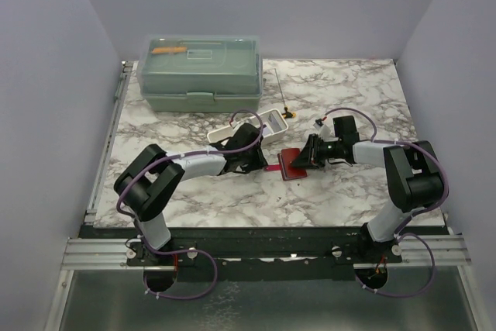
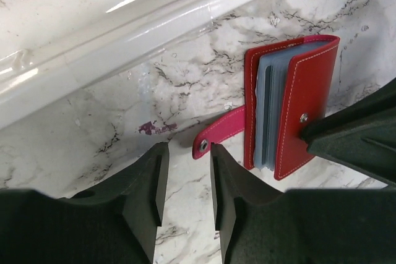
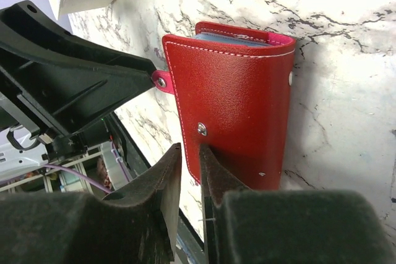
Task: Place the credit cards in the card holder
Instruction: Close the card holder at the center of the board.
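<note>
The left gripper [image 2: 189, 153] hovers low over the marble table [image 2: 93, 122]. Its jaws are narrowly parted with nothing between them, the tips just short of the pink strap [image 2: 219, 131]. To its right the red card holder [image 2: 306, 85] lies ajar on the table, with the blue-grey credit cards [image 2: 267, 112] inside. The right gripper [image 3: 190, 153] seems to press against the cover's outer face beside the snap.
</note>
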